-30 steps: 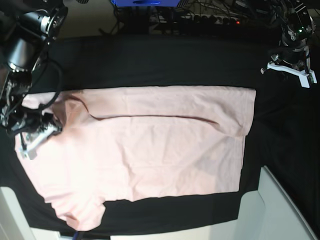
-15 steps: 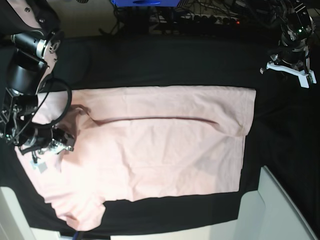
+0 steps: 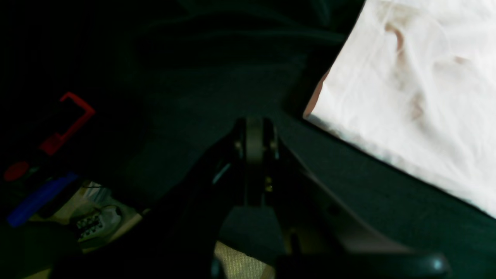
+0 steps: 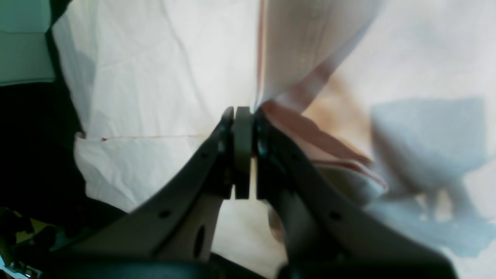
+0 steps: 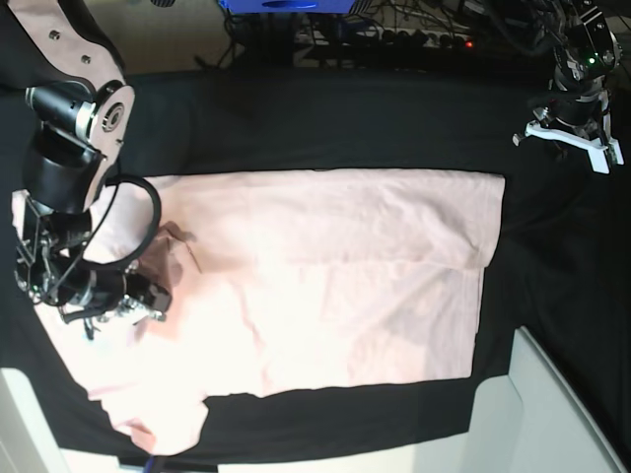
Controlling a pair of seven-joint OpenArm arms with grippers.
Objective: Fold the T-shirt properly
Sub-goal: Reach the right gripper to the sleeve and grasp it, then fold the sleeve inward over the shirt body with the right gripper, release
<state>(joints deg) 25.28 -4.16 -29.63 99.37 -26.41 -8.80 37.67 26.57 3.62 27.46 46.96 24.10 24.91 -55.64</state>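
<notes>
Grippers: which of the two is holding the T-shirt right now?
The right gripper, shut on a lifted fold of the T-shirt. The left gripper is shut over bare black cloth.

The T-shirt (image 5: 325, 276) is pale pink and plain on the side that shows (washed almost white in both wrist views), with a redder pink line along its hems. The table cloth (image 5: 325, 118) beneath is black. Far left in the left wrist view sits a red bracket (image 3: 69, 122).
</notes>
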